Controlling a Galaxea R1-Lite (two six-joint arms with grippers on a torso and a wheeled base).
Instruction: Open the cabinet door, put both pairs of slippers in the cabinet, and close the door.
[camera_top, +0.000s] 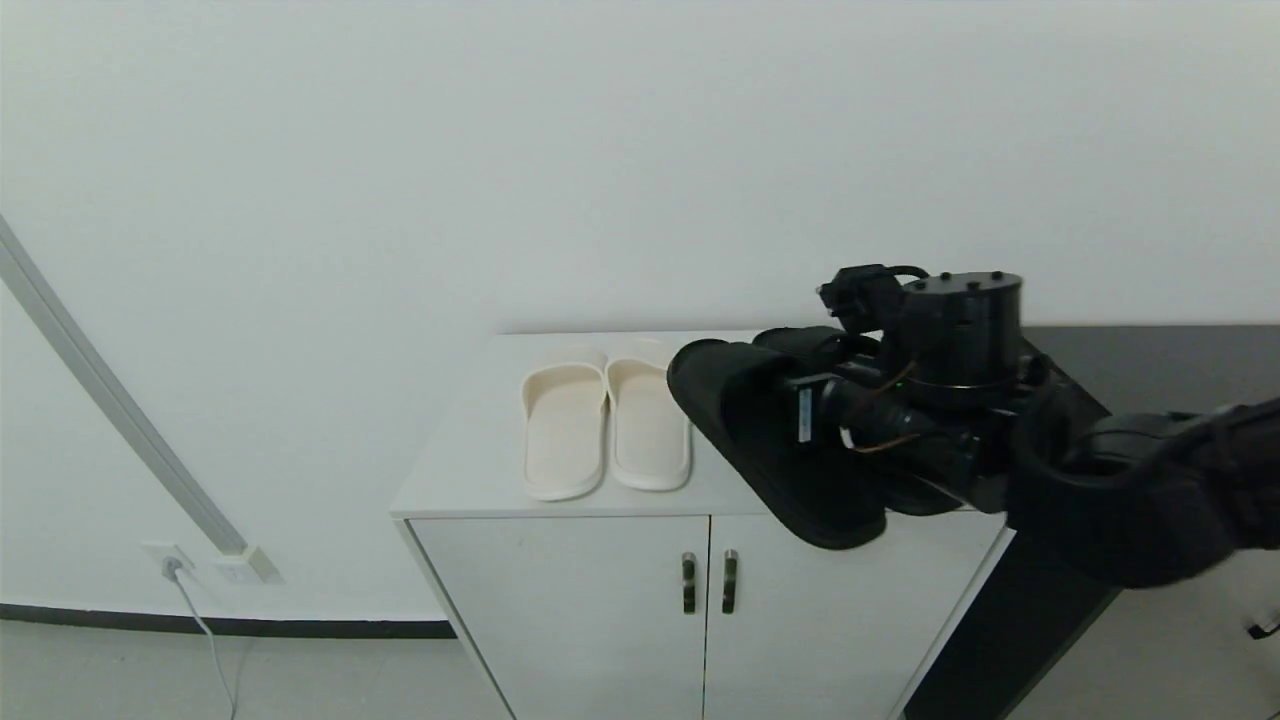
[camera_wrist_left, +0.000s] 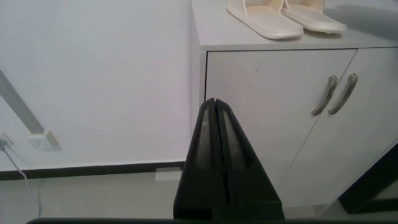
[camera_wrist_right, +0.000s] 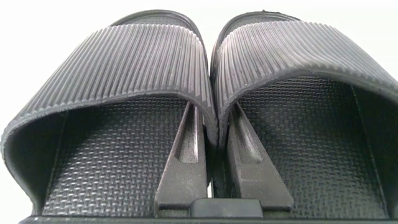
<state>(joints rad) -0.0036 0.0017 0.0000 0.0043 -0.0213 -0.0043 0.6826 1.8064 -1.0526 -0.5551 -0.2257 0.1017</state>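
The white cabinet (camera_top: 560, 620) stands against a pale wall with both doors closed, and its lower part is cut off by the edge of the head view. The two metal handles (camera_top: 689, 582) sit side by side at the middle seam.

The black slippers (camera_top: 780, 450) are raised over the right end of the cabinet top, tilted with one end hanging past the front edge. They are partly hidden behind the right arm, and they cover that corner of the top. The cream slippers (camera_top: 570, 430) lie side by side, touching, flat on the left half of the top.

The right hand (camera_wrist_right: 212, 115) is clenched on the black slippers. One finger sits inside each slipper under its ribbed strap, pinching the two inner walls together. A small pale label on its body is too small to read.

The left hand (camera_wrist_left: 215, 102) is empty, its fingers pressed together, low by the cabinet's left front corner.

A wall socket (camera_top: 165, 560) with a cord plugged in sits near the floor at the left.
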